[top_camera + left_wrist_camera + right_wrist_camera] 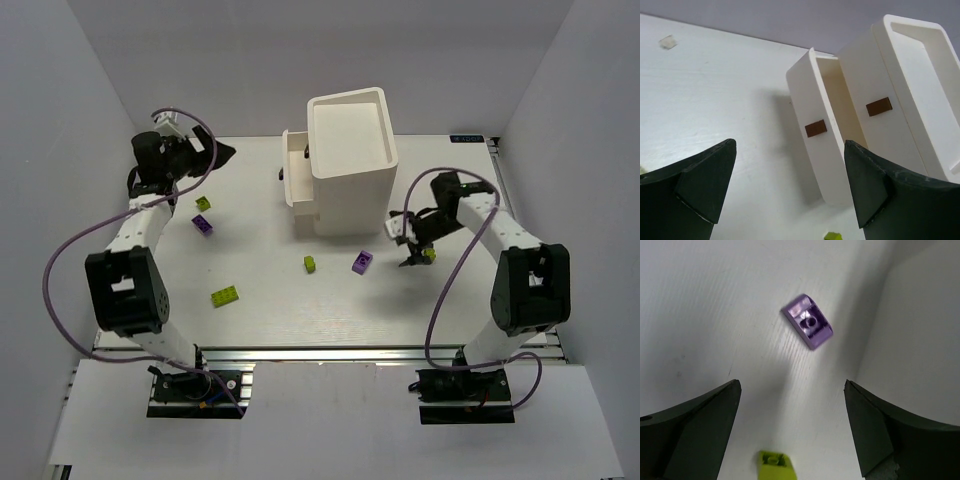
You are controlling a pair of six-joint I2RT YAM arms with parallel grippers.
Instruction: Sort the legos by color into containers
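Shows the black left gripper (790,185) with jaws released and empty at the far left of the white table (270,320), facing the tall white plastic cabinet (350,160) with one white drawer (815,150) pulled out and a small reddish-brown knob (815,128) on its front. Shows the black right gripper (792,425) likewise spread wide on nothing, low beside the cabinet's right wall, pointed down at a small purple plastic brick (807,321) and a lime yellow-green brick (776,465) lying apart on the table. Leaves a larger lime studded brick (225,295) and another purple brick (203,225) on the table, left of the cabinet
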